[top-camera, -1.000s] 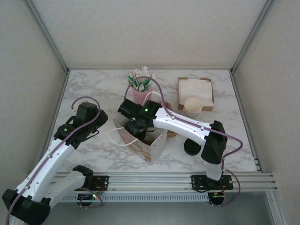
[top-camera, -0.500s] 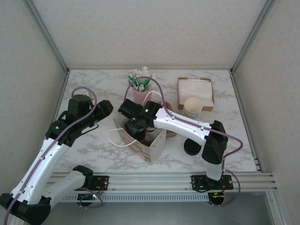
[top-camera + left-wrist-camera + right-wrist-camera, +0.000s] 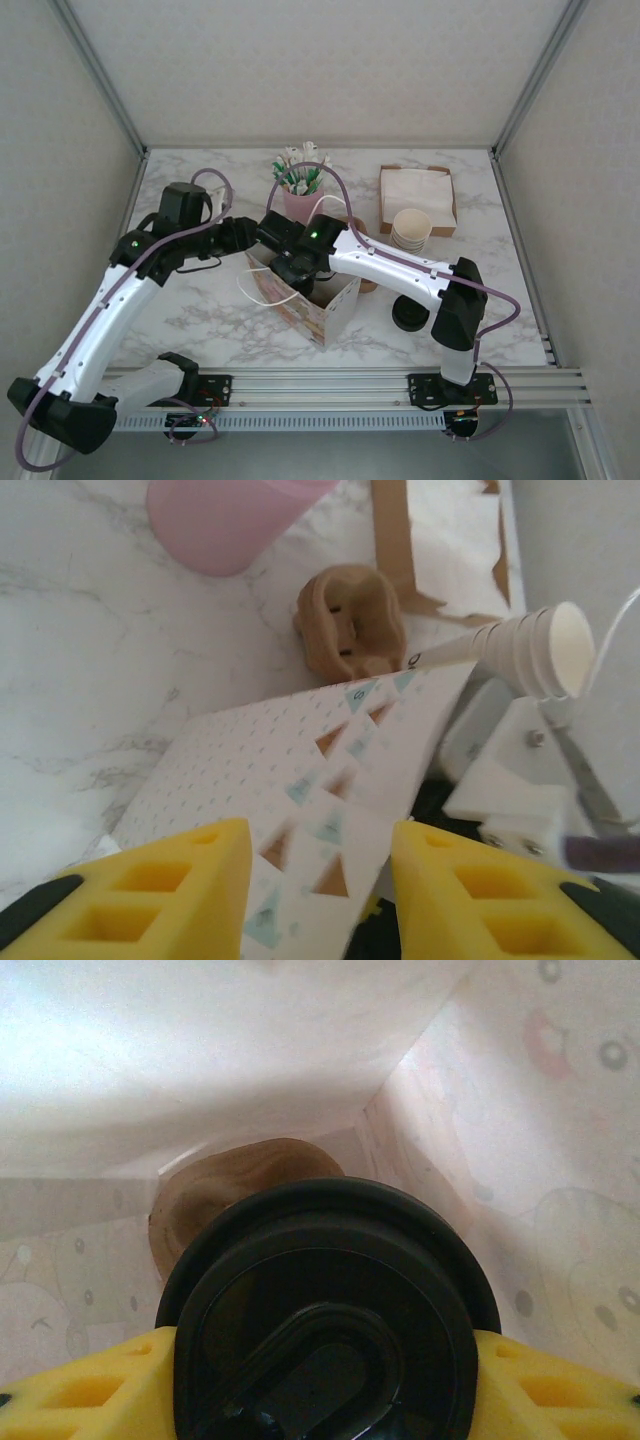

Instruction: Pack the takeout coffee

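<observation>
Most is done: our right jaws grip the takeout coffee (image 3: 322, 1300) down inside the paper bag (image 3: 328, 306); our left jaws sit open over its edge. Letting go is left.

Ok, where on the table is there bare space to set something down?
Bare marble: the front-left stretch between the paper bag and the left arm; the front-right corner beyond the black lids; the back-left corner. Crowded: the centre, where the right arm reaches into the bag, and the back with pink cup, napkin box, cup stack.
</observation>
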Controlling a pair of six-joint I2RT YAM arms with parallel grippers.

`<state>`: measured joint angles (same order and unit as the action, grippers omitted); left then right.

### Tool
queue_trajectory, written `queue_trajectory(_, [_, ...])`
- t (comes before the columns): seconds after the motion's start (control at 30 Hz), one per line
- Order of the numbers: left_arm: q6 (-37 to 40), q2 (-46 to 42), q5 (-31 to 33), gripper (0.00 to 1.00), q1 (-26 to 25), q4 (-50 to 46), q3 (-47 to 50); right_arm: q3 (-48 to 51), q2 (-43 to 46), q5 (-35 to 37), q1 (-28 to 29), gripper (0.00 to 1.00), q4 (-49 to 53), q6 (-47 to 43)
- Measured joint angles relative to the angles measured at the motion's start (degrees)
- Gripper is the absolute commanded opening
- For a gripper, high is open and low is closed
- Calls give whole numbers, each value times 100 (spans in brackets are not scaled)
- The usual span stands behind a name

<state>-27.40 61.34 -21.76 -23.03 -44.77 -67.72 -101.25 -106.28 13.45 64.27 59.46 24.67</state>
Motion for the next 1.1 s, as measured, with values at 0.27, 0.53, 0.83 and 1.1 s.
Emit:
queue_trajectory(0.27, [365,321,-68,23,0,-190,-76,0,57,24,0,46,17,0])
queue_trajectory(0.53, [369,227,72,20,0,-221,-87,90,107,46,0,46,-63,-4])
queue_trajectory(0.83, [380,20,201,49,0,-219,-87,238,109,57,0,46,-328,-68])
queue_trajectory(1.1, [389,-181,254,52,0,-173,-85,282,109,87,0,45,-422,-70])
